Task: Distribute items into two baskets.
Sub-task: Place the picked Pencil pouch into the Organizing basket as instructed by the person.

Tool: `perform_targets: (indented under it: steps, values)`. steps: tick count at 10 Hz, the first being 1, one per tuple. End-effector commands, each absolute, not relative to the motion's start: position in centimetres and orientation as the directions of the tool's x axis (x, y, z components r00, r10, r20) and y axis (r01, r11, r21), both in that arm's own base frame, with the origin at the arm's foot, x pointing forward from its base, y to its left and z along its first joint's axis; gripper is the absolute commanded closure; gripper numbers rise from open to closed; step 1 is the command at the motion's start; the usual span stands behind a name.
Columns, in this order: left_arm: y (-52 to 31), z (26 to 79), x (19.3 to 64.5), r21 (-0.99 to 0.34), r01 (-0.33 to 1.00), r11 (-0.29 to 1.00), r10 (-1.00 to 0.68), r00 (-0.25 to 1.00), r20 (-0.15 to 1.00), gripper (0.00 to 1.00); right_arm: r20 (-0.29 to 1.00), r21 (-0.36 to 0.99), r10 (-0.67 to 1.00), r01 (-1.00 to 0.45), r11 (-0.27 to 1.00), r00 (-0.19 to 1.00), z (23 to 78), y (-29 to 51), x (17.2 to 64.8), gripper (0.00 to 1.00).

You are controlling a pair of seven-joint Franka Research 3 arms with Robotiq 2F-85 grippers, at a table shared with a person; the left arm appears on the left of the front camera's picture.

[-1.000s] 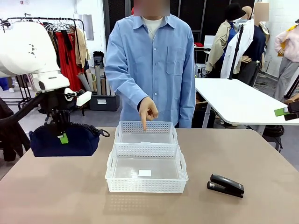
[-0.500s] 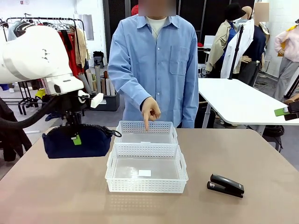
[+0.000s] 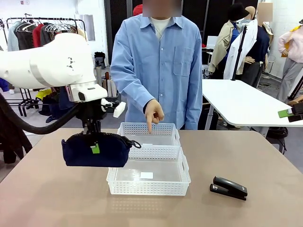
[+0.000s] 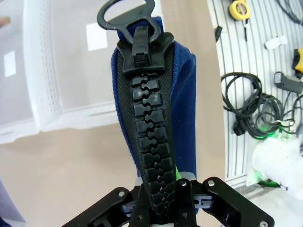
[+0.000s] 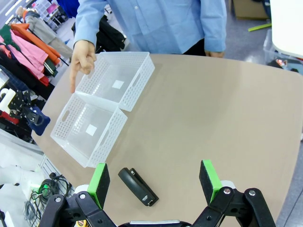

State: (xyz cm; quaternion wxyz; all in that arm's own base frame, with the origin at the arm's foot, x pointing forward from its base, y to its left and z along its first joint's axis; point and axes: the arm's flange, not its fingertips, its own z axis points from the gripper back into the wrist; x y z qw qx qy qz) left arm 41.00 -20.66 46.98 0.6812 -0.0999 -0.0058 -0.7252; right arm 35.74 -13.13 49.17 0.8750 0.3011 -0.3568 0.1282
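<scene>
Left gripper [image 3: 93, 141] is clamped fully shut on the top seam of the soft navy-blue zippered fabric pouch [image 3: 94, 152]; the pouch hangs lengthwise under it, clear of the tan counter [image 3: 246, 151]; in the front view its right end overlaps the left edge of the two baskets.

In the left wrist view, my left gripper [image 4: 161, 201] pinches the chunky black zipper [image 4: 147, 142] that runs along the pouch [image 4: 183, 94]; the ring-pull end lies over the floor of a white basket, but I cannot tell which one from here.

The wider white rectangular plastic lattice basket with cut-out handles [image 3: 147, 189] sits nearest me; the slightly smaller white lattice basket [image 3: 149, 128] is touching it on the far side; each has a small white label on its floor.

The person in a light-blue shirt stands across the counter; one hand [image 3: 152, 112] points its index finger down into the smaller basket.

The small black desk stapler [image 3: 228, 187] lies flat on the counter, to the right of the wider basket and apart from it.

Right gripper [image 5: 154, 179] has its jaws wide apart and holds nothing; it hangs well above the counter; the stapler [image 5: 137, 187] is below it; the wider basket [image 5: 108, 141], the smaller basket [image 5: 140, 78] and the pointing hand [image 5: 83, 56] are beyond.
</scene>
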Motion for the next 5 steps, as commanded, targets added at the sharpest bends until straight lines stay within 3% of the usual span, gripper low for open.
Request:
perform_targets:
  steps: [1, 5]
  values:
    - [-22.6, 47.0, 40.2, -0.099, 0.991, -0.085, -0.984, -0.068, 0.162, 1.00, 0.719, 0.446, -0.008, -0.453, 0.772, 0.695, 49.1, -13.1, 36.0, 0.00]
    - [-27.1, 45.8, 41.0, -0.079, 0.995, 0.055, -0.981, 0.069, 0.184, 1.00, 0.719, 0.446, -0.008, -0.453, 0.772, 0.695, 49.1, -13.1, 36.0, 0.00]
